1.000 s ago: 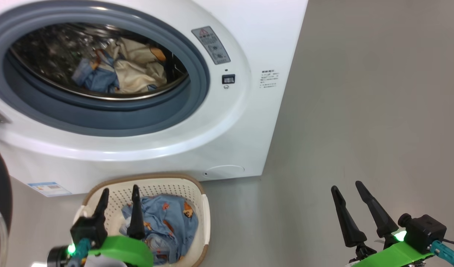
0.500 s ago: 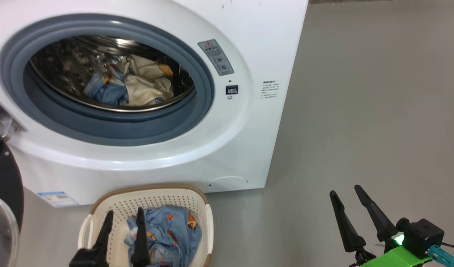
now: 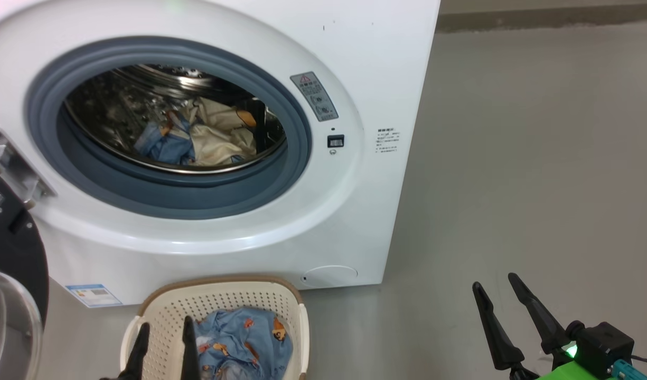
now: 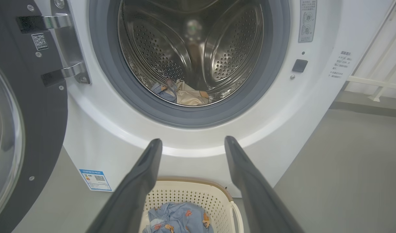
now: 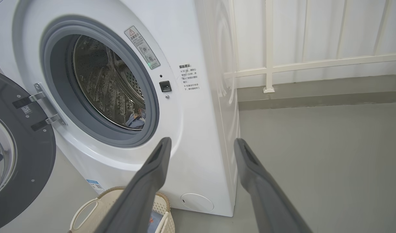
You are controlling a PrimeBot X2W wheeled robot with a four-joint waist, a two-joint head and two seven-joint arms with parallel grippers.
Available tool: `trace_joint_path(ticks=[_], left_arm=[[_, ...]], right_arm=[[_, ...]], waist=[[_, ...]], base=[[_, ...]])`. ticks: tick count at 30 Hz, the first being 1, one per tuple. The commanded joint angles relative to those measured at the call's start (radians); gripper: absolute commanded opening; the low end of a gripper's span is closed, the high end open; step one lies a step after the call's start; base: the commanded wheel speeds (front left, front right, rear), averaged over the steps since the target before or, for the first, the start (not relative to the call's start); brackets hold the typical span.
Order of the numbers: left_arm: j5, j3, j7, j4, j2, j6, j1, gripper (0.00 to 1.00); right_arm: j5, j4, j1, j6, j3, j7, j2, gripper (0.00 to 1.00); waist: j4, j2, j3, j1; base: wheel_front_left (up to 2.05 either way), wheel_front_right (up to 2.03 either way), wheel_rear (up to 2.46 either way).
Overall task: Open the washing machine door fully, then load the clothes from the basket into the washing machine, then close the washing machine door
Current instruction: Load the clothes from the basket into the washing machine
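The white washing machine (image 3: 355, 53) stands with its washing machine door (image 3: 11, 253) swung wide to the left. In the steel drum lie a blue and a cream piece of the clothes (image 3: 196, 140). The cream basket (image 3: 165, 311) sits on the floor before the washer and holds a light-blue printed garment (image 3: 244, 343). My left gripper (image 3: 165, 324) hangs open over the basket's near left part with nothing between its fingers. In the left wrist view this gripper (image 4: 193, 139) points at the drum opening above the basket (image 4: 191, 182). My right gripper (image 3: 494, 280) is open above bare floor to the right.
Grey floor (image 3: 513, 158) stretches to the right of the washer. A white railing (image 5: 314, 63) and a low kerb run behind it. The open door's hinge (image 4: 68, 48) juts out at the washer's left side.
The head camera has tilted up, so the washer sits lower in the picture. My left gripper has drawn back toward me over the basket. Both grippers have stayed open.
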Motion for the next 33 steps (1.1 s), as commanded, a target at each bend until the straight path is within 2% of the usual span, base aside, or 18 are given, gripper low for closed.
trace_joint_path(ticks=[1,26,33], left_arm=[[-0.002,0.04,-0.006,-0.027,0.009,-0.002,-0.007,1.0],[0.009,0.072,-0.006,-0.021,0.009,-0.031,0.036,1.0],[0.028,0.071,-0.006,0.042,0.009,-0.037,0.028,1.0]], right_arm=[[-0.012,-0.028,0.006,0.003,0.016,-0.005,-0.011,1.0],[-0.021,-0.037,0.037,0.003,0.022,-0.005,-0.009,1.0],[-0.015,-0.038,0.03,0.003,0.027,-0.005,-0.005,1.0]], waist=[[0.007,0.0,-0.015,0.0],[0.032,0.0,-0.053,0.0],[0.018,0.0,-0.023,0.0]], base=[[0.0,0.0,0.0],[0.0,0.0,0.0],[0.0,0.0,0.0]])
